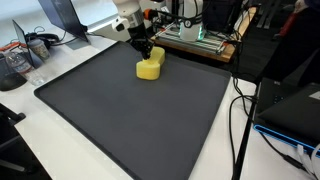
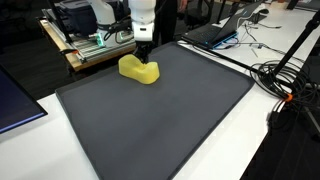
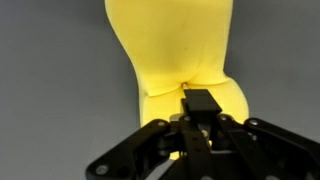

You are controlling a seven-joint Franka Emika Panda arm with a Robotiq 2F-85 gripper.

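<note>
Yellow foam block (image 1: pixel 149 68), arm (image 2: pixel 143 12) upright above, fingers (image 3: pixel 200 104) pinching it

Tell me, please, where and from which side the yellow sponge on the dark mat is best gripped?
Probably the top near one end, from above: the yellow sponge lies flat on the mat, leaving low sides, and the wrist view shows it soft enough to crease where the shut gripper pinches it.

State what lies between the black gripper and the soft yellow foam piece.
Nothing: the black gripper pinches the soft yellow foam piece directly, shown in the wrist view.
</note>
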